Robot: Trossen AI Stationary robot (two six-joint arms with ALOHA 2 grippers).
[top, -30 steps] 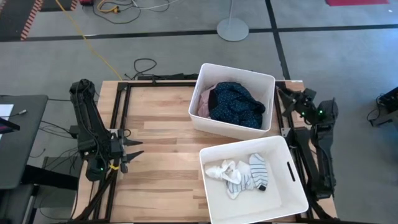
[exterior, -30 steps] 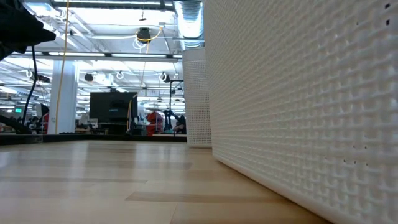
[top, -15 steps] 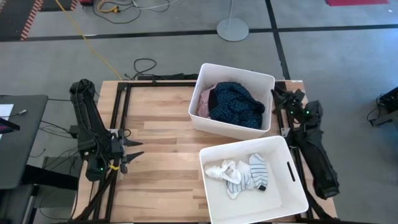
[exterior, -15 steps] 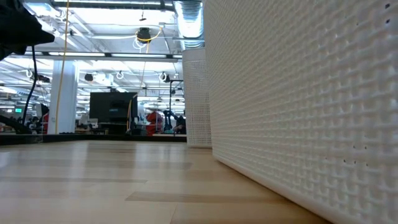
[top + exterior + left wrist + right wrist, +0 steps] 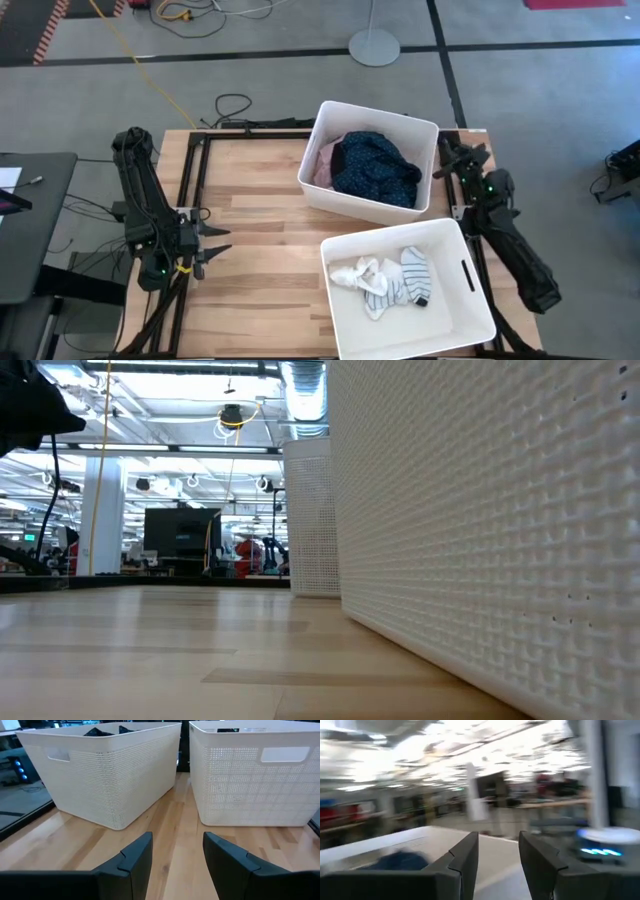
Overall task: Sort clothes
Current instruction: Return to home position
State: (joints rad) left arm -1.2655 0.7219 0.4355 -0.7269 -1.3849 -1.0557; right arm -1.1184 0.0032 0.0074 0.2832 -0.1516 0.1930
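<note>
The navy dotted one (image 5: 375, 168) lies in the far bin (image 5: 372, 108), the socks (image 5: 385, 280) in the near bin (image 5: 455, 305) — both toward the bench's middle from the open, empty right tool (image 5: 448, 155), just beside the far bin — the left tool (image 5: 218, 245), open too, waits well apart.

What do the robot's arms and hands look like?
The left arm and right arm are black and jointed, each with a tiny green light. The left hand and right hand each have two dark, wedge-shaped fingers. A small yellow tag sits by the left one.
</note>
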